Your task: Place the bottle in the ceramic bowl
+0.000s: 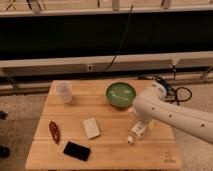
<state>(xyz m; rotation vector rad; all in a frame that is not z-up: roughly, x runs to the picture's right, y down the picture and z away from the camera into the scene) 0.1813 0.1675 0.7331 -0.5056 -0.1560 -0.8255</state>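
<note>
The small white bottle (134,135) lies on the wooden table (105,150), cap end pointing toward the front left. My gripper (140,126) is at the end of the white arm, well above the bottle's back end and hiding part of it. The glossy green ceramic bowl (120,94) stands at the back middle of the table. It is a short way behind and to the left of the gripper, and the arm's elbow covers its right edge.
A translucent plastic cup (64,92) stands at the back left. A flat white block (91,128) lies mid-table, a black phone (76,150) at the front left, and a red object (54,131) near the left edge. Cables lie on the floor behind the table on the right.
</note>
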